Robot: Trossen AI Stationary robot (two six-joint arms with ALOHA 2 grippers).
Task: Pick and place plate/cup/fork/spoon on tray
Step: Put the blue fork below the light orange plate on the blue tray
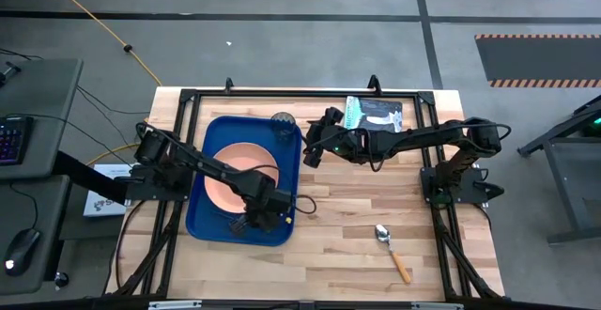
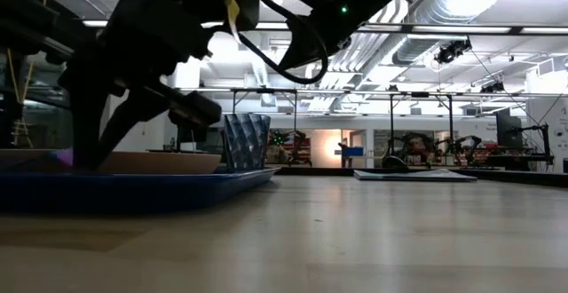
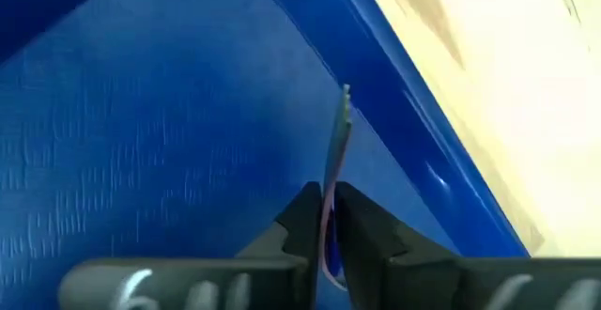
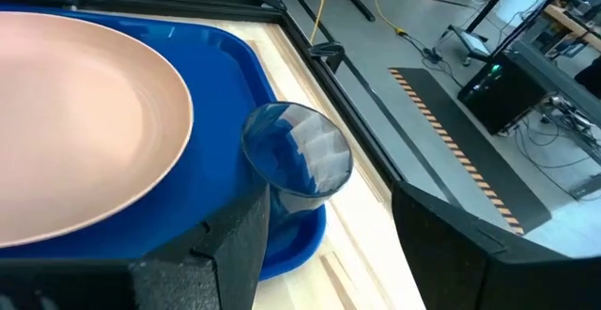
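Observation:
The dark-blue tray [image 1: 208, 218] lies left of the table's middle, with the peach-orange plate [image 1: 230, 164] on it. The dark see-through cup [image 4: 296, 160] stands upright on the tray's far right corner, also seen in the high view [image 1: 284, 121]. My left gripper [image 1: 246, 224] is down at the tray's near right corner, shut on the light-blue fork [image 3: 335, 146]. My right gripper [image 4: 329, 254] is open just right of the cup, its fingers apart from it in the high view [image 1: 315, 146]. The orange-handled spoon [image 1: 392, 252] lies on the table at the near right. My left gripper pinches the fork between its two fingers [image 3: 300, 218]. The fork shows edge-on as a thin strip [image 3: 331, 193] running out past the fingertips, its tined end [image 3: 345, 94] farthest from them. The fingers come from above, slanting down. The fork sits low over the tray floor [image 3: 141, 160]; whether it touches, I cannot tell.
A flat teal-and-black packet [image 1: 374, 115] lies at the table's far edge, right of the cup. Bare wood [image 1: 357, 197] spreads between the tray and the spoon. In the low view the cup [image 2: 246, 142] stands at the tray's right end [image 2: 240, 179].

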